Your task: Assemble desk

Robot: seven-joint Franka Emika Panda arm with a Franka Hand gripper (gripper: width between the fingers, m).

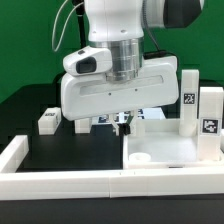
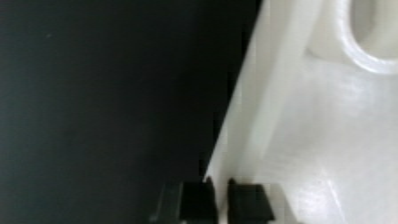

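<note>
The white desk tabletop (image 1: 168, 150) lies flat at the exterior view's right, with a round corner hole (image 1: 140, 157) near its front. Two white tagged legs (image 1: 188, 95) (image 1: 210, 112) stand upright on its far right side. Another leg (image 1: 48, 120) lies on the black table at the left. My gripper (image 1: 122, 121) points straight down at the tabletop's left edge. In the wrist view the gripper (image 2: 215, 198) is shut, its fingertips (image 2: 249, 200) straddling the edge of the tabletop (image 2: 320, 120). A round hole (image 2: 365, 35) shows further along. The tabletop's thin rim sits between the jaws.
A long low white border wall (image 1: 60, 180) runs along the front and up the left side. The marker board (image 1: 148, 116) lies behind the gripper, mostly hidden by it. Black table surface (image 2: 107, 100) lies beside the tabletop.
</note>
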